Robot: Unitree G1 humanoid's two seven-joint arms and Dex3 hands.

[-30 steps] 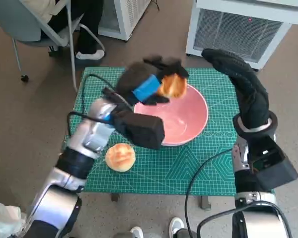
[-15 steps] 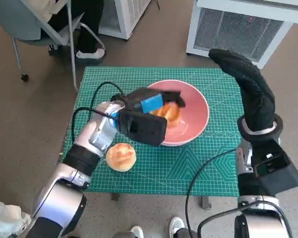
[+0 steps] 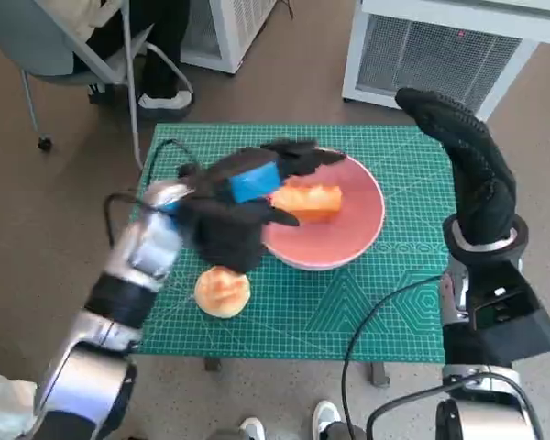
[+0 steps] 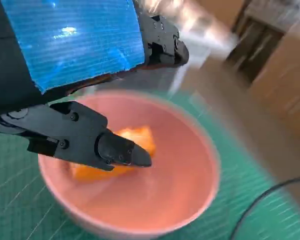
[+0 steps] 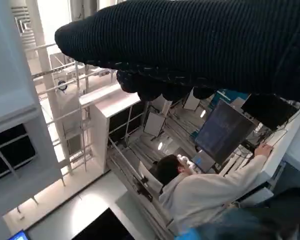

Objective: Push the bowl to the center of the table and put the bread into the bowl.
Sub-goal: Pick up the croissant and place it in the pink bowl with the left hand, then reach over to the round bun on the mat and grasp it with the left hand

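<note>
On the green worktop (image 3: 367, 312), the pink bowl (image 3: 353, 240) sits near the middle, a little toward the far edge, and one piece of bread (image 3: 310, 201) lies inside it, resting on the inner slope nearest the left hand (image 3: 247, 188). That hand hangs over the bowl's near-left rim with its fingers apart and nothing between them; the left wrist view shows the bread (image 4: 115, 157) lying free on the bowl's (image 4: 190, 185) floor beyond one black fingertip (image 4: 121, 150), though the picture is smeared by motion, so I cannot say whether that fingertip touches the crust. A second roll (image 3: 223, 291) lies on the mat just outside the bowl, beside the left forearm.

The right hand (image 3: 463, 160) is raised above the worktop's far right corner, well apart from the bowl, its glove (image 5: 200, 45) a dark band with nothing in it and the fingers seemingly extended.

Bread of this kind should be light, soft and easily dented, with a dry crust that gives fair grip, so a gentle hold across the roll's widest part from above would suit it best. The bowl looks smooth and stiff; it would likely slide readily on the mat if nudged at the rim.
</note>
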